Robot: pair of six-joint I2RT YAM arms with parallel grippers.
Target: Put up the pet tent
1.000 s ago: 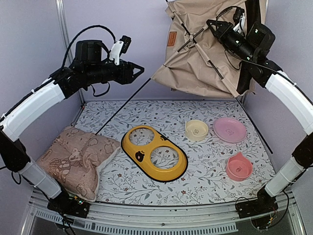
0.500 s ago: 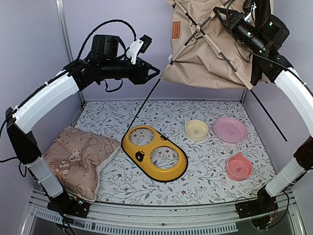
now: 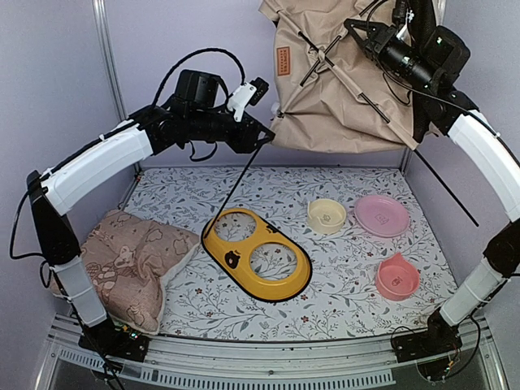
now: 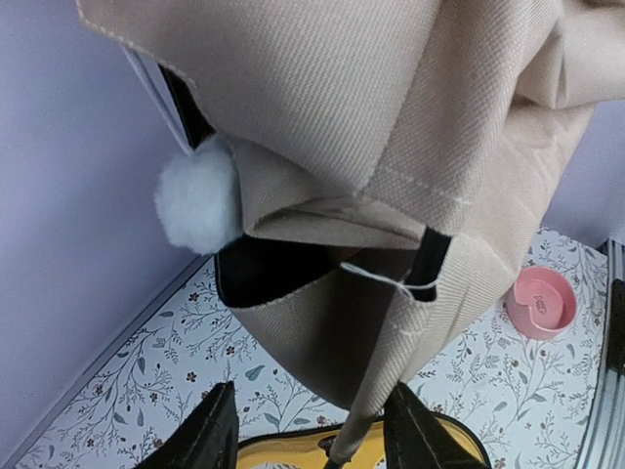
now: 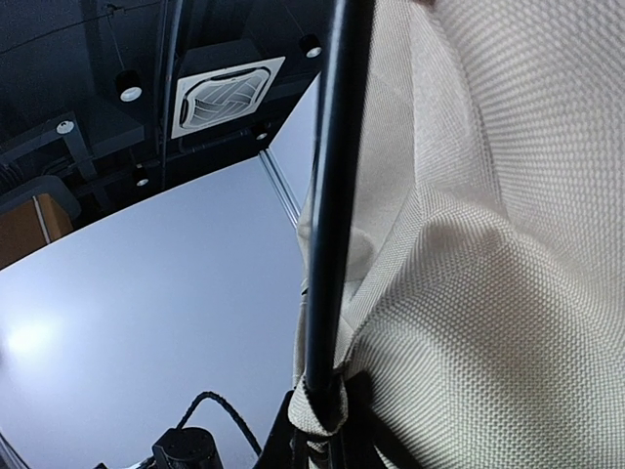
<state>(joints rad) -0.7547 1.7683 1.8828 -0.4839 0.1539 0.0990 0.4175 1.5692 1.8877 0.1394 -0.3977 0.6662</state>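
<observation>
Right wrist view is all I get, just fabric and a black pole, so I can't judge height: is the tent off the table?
Observer: Yes. The right gripper holds the pet tent high, fabric off the table.
Operator: And the left arm?
Observer: The left gripper sits open at the tent's lower left corner, straddling a black pole that slants down toward the yellow double-bowl tray.
Operator: Anything loose?
Observer: A white pompom dangles beside the tent's dark opening.

I'm looking into a robotics lab test cell: plain lilac walls [image 3: 49, 97] box in the floral-covered table [image 3: 349, 276], an aluminium rail [image 3: 268, 370] fronts it, and my right wrist view catches a ceiling vent [image 5: 227, 93] and downlights [image 5: 128, 93].
</observation>
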